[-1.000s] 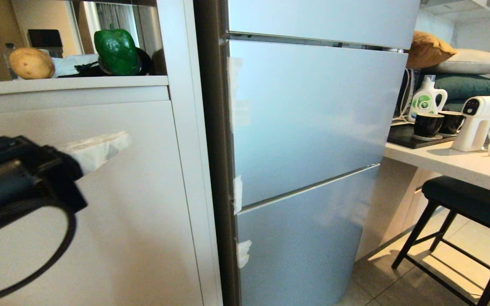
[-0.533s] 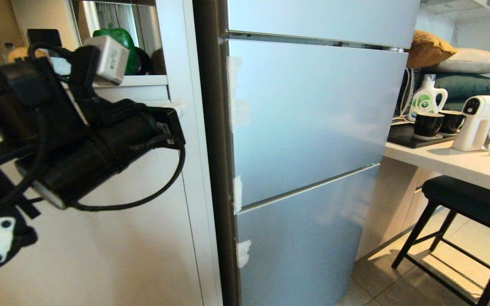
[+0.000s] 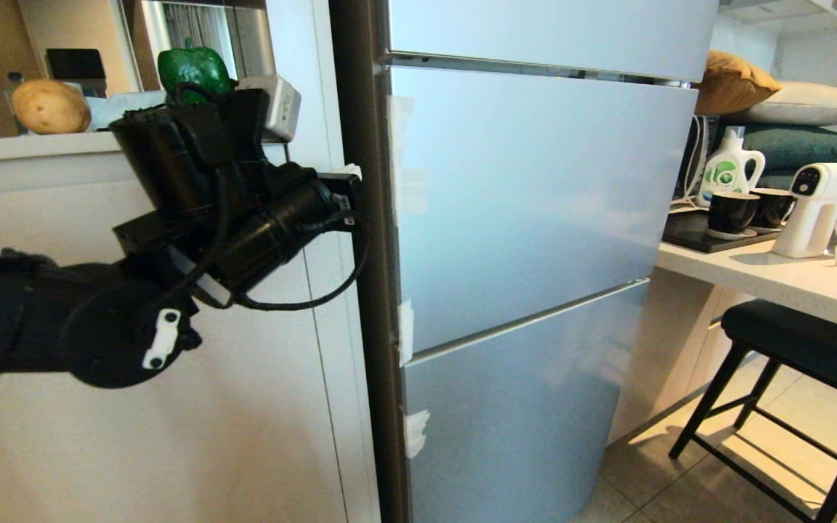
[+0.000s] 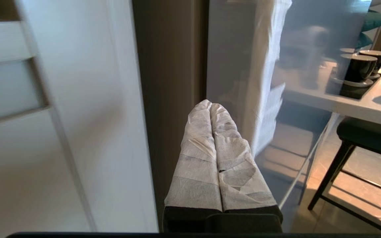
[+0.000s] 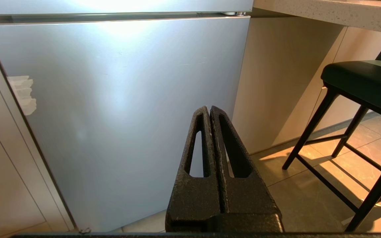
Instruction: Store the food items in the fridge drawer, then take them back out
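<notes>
Tape-wrapped fingers (image 4: 210, 142) of my left gripper (image 3: 349, 173) are pressed together, empty, at the fridge door (image 3: 535, 203) edge. Potato (image 3: 50, 107) and pepper (image 3: 193, 69) sit on the ledge (image 3: 41, 145). Clenched tips may slip off the seam.

Home kitchen: fridge (image 3: 535, 218), counter (image 3: 774, 280), cups (image 3: 729, 213).

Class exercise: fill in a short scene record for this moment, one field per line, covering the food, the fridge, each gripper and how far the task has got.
potato: on the shelf beside the fridge
bell pepper: same shelf, partly behind the left arm
fridge: all doors closed, drawer not visible
left gripper: fingers together, tips at the fridge's left edge, holding nothing
right gripper: shut, empty, low before the bottom door
task stage: nothing stored yet
</notes>
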You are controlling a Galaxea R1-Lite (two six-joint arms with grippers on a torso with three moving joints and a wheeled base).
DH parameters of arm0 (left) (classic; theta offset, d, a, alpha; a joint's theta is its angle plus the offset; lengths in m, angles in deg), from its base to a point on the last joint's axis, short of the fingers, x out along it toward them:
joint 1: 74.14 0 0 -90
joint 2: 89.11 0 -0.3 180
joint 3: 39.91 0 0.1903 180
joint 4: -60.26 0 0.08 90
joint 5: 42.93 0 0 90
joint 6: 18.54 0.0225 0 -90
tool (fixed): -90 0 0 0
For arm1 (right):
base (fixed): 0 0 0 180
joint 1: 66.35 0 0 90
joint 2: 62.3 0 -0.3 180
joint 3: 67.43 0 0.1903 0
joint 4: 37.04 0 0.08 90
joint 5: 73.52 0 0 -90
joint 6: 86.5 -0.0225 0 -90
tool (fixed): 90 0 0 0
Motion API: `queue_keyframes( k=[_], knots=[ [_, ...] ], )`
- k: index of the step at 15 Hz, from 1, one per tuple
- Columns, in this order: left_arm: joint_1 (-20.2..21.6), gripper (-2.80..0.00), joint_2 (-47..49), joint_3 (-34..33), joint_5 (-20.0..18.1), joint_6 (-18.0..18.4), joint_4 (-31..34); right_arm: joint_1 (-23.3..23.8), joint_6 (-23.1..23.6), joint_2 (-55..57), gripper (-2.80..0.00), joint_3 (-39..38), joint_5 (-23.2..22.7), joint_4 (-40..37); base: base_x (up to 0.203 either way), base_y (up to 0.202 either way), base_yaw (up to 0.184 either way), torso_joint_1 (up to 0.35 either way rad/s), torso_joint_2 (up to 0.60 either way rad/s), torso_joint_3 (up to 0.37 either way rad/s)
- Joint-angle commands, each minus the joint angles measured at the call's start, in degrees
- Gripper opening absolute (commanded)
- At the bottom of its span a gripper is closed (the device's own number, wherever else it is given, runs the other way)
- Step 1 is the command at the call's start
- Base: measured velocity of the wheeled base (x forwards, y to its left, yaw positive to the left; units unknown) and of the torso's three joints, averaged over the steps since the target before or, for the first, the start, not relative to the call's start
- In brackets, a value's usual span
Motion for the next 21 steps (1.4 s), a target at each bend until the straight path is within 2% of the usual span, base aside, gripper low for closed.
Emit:
queue_keyframes(
  k=[1,4,7,14,18,20,21],
  knots=[
    [-0.03,-2.80,4.02,4.14,1.52,0.71,-0.23,-0.02,-0.14,0.09,-2.80,-0.01,-0.04,0.03,0.000,0.000,0.000,0.000,0.00,0.000],
    [-0.22,-2.80,6.88,8.08,3.38,2.50,-0.24,-0.02,-0.18,0.09,-2.80,-0.01,-0.04,0.02,0.000,0.000,0.000,0.000,0.00,0.000],
    [-0.31,-2.80,8.44,9.32,4.53,3.32,-0.19,-0.02,-0.24,0.09,-2.80,0.00,0.05,-0.03,0.000,0.000,0.000,0.000,0.00,0.000],
    [-2.42,-2.80,8.40,8.76,3.74,3.79,-0.28,-0.02,-0.27,0.09,-2.80,0.08,0.05,-0.03,0.000,0.000,0.000,0.000,0.00,0.000],
    [-3.35,-2.80,8.05,7.39,0.55,3.79,-0.28,-0.02,-0.27,0.09,-2.80,0.08,0.05,-0.03,0.000,0.000,0.000,0.000,0.00,0.000],
    [-3.39,-2.80,7.80,6.93,-3.55,3.79,-0.28,-0.02,-0.27,0.09,-2.80,0.08,0.05,-0.03,0.000,0.000,0.000,0.000,0.00,0.000],
    [-3.46,-2.80,7.70,6.85,-4.23,3.79,-0.28,-0.02,-0.27,0.09,-2.80,0.08,0.05,-0.03,0.000,0.000,0.000,0.000,0.00,0.000]
  ],
)
